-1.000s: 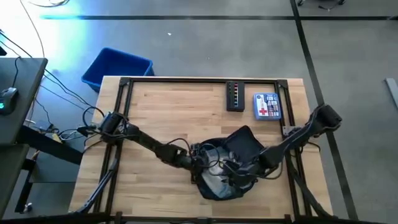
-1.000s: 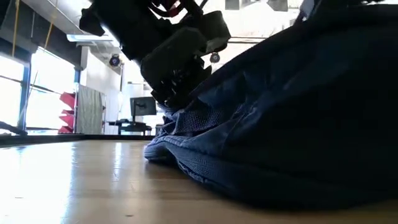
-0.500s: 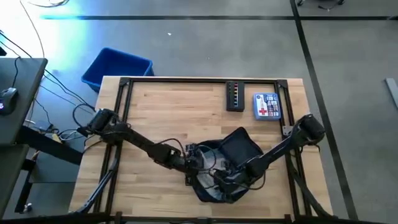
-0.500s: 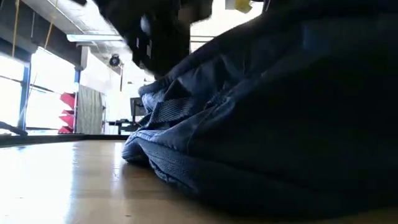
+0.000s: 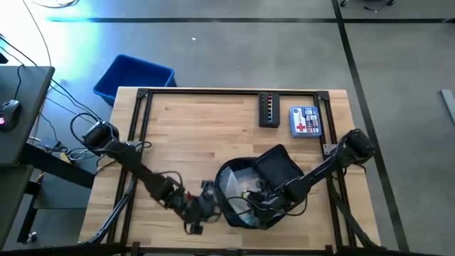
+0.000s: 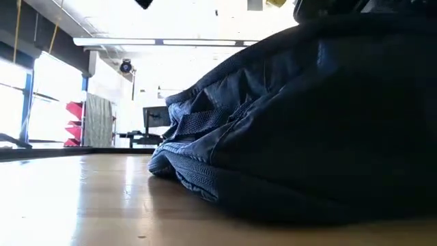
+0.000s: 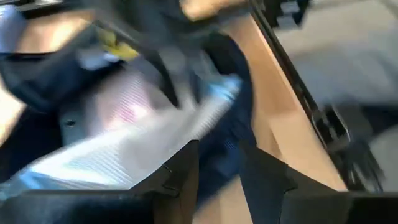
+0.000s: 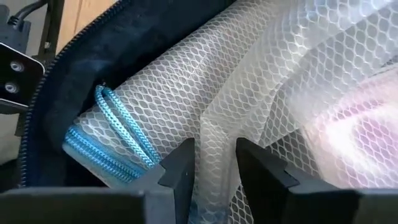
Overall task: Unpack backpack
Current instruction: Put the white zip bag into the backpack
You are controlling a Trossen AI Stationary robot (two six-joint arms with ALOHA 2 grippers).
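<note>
High view: backpack (image 5: 250, 193) lying open at near centre-right of surface (image 5: 199, 135), both claws at its mouth.

Right claw (image 8: 211, 163) reaching into the opening, fingers slightly spread with a fold of white mesh pouch (image 8: 249, 93) between them; contact with that fold cannot be confirmed. Blue-corded pouch edge sitting just inside the zipper line, likely the next item for removal. Left claw (image 5: 201, 211) positioned just beside the backpack's left rim, near the surface's front edge; fingers parted in the left wrist view, nothing seen between them. Left arm moving, not bracing or holding the opening clear for the right arm. Black case (image 5: 268, 109) and blue-and-white first-aid box (image 5: 306, 121) lying at the far edge, well apart from the backpack. Blue bin (image 5: 133, 77) standing on the floor beyond the far left corner.
</note>
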